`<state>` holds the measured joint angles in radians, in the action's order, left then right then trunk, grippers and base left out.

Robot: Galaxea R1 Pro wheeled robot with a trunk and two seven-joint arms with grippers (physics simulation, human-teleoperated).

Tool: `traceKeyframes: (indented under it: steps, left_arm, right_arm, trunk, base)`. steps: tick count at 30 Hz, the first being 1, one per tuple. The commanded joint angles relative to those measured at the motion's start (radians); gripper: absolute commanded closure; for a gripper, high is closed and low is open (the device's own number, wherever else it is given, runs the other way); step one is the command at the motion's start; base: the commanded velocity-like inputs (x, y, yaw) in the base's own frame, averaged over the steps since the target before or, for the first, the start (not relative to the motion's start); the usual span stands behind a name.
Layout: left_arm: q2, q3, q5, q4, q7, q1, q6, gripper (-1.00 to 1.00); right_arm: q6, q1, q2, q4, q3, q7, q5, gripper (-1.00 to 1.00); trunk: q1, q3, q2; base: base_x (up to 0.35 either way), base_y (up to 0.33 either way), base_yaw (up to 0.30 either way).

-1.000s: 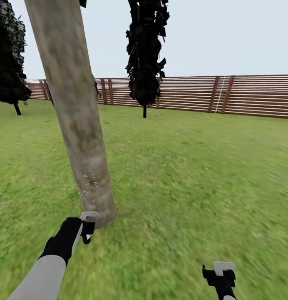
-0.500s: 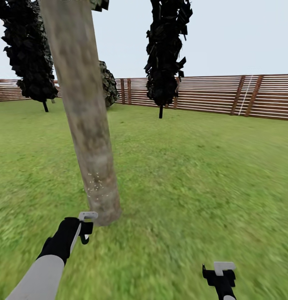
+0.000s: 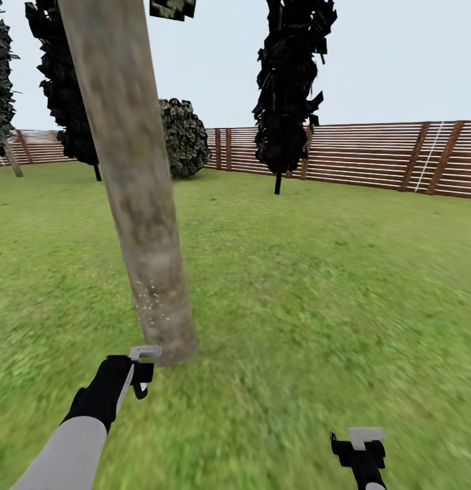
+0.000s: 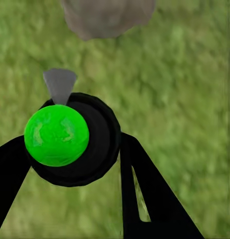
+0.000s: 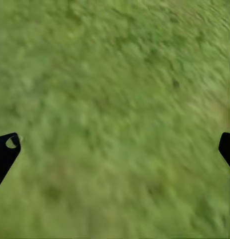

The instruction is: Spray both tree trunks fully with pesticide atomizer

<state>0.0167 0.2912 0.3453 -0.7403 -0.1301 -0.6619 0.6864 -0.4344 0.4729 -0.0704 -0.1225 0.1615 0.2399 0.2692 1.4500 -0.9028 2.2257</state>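
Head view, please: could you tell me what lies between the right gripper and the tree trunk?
Only bare grass lies between the right gripper and the tree trunk, as the head view shows.

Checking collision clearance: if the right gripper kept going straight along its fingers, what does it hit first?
Probably just the grass lawn: the right gripper has its fingers spread wide, with nothing between them but turf. Depth is unclear.

Green, blurry-textured grass lawn (image 3: 317, 286) was the ground thru the whole scene, w/ a reddish-brown horizontal-slat wooden fence (image 3: 371, 156) at its far edge. Thick pale grey-brown mottled tree trunk (image 3: 130, 177) stood on it, leaning slightly, base rooted in the grass at front left. Farther back on the lawn: thin-stemmed near-black trees (image 3: 290, 88) and a rounded dark green bush (image 3: 184, 138) near the fence. Wrist views showed the same grass (image 5: 115, 99).
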Motion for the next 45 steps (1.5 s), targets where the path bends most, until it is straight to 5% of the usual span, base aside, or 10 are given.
traceKeyframes:
  steps: [1,14,33,45]
  left_arm:
    - [0.002,0.006,0.011,-0.002,-0.009,-0.001,0.004,1.00]
    - [0.002,0.008,0.011,-0.002,-0.009,-0.001,0.004,1.00]
    - [0.003,0.004,0.011,-0.002,-0.009,-0.001,0.005,1.00]
    - [0.003,0.003,0.011,-0.002,-0.009,-0.001,0.005,1.00]
  right_arm:
    - [-0.003,0.001,0.000,0.002,0.007,0.002,0.011,-1.00]
    - [-0.003,0.001,0.001,0.001,0.007,0.005,0.010,-1.00]
    - [-0.003,0.001,0.001,0.001,0.007,0.005,0.010,-1.00]
    - [-0.003,0.000,0.001,0.001,0.007,0.005,0.010,-1.00]
  trunk:
    - [0.000,-0.001,0.000]
    - [0.000,-0.001,0.000]
    - [0.000,-0.001,0.000]
    - [0.000,-0.001,0.000]
  base:
    - [0.119,-0.319,0.002]
    - [0.082,-0.318,0.010]
    - [0.059,-0.317,0.258]
    - [0.190,-0.290,0.024]
